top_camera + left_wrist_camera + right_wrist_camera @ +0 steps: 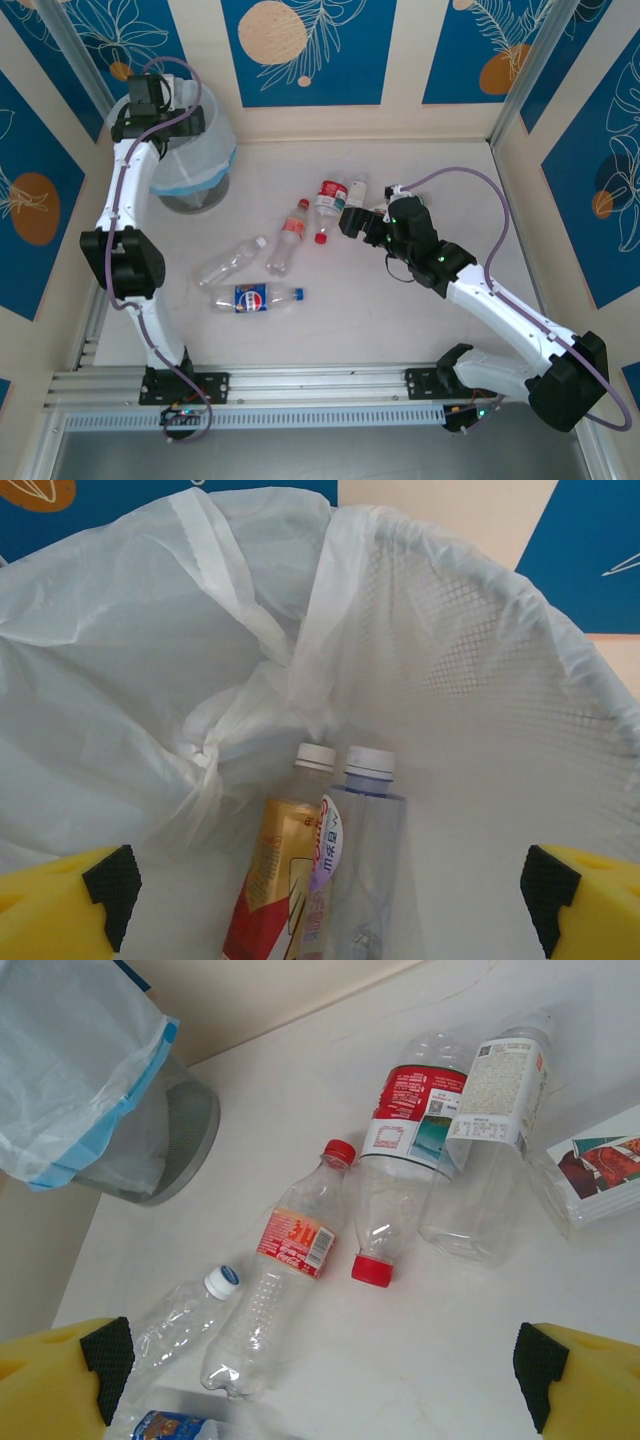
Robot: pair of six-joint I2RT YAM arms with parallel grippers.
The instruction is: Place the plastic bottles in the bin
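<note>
You have a bin (188, 1125) of grey perforated mesh, metal by its look, lined with a thin translucent white plastic bag (130, 670), creased and softly glossy. Your plastic bottles (285, 1260) are clear, glossy, thin-walled plastic, dented and ribbed in places, with shiny printed label film and smooth plastic caps. The table (380, 330) beneath them is a matt off-white surface, smooth, with faint scuffs.

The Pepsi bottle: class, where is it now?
Top view: the Pepsi bottle lies on the table, left of centre, in front of the clear white-capped bottle.
</note>
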